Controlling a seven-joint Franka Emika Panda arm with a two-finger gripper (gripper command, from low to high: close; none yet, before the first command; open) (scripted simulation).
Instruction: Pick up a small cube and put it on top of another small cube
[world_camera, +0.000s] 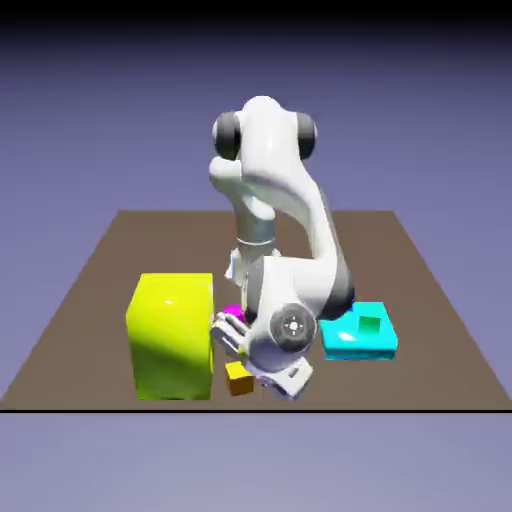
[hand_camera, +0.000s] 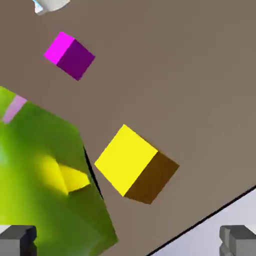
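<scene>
The table (world_camera: 90, 290) fills the middle band of the exterior view, and its near edge runs along the lower part of the frame, just below where the work is going on; in the hand view that same edge cuts diagonally across the lower right corner, so a nudged cube has little room before it drops off. The large yellow-green block (world_camera: 172, 335) stands at the lower left of centre in the exterior view and swells across the lower left of the hand view, just beside the target; one of the jaws coming down on that side could well strike or scrape it, shoving the block or twisting the grasp. The gripper (hand_camera: 128, 240) hangs low over the table, jaws spread wide with nothing between them, its grey tips at the bottom corners of the hand view. The flat cyan block (world_camera: 358, 335) with a green cube on it lies at the right of centre in the exterior view, well apart and unlikely to interfere. The small orange-yellow cube (hand_camera: 135, 164) rests on the table at the centre of the hand view, and at lower centre of the exterior view, close to the block's lower right corner. It appears turned at an angle to the line between the tips, so closing on its corners rather than its faces may spin it or squeeze it out. The magenta cube (hand_camera: 69, 55) sits at the upper left of the hand view, a small landing spot where a slightly off-centre release would probably tip the carried cube off.
</scene>
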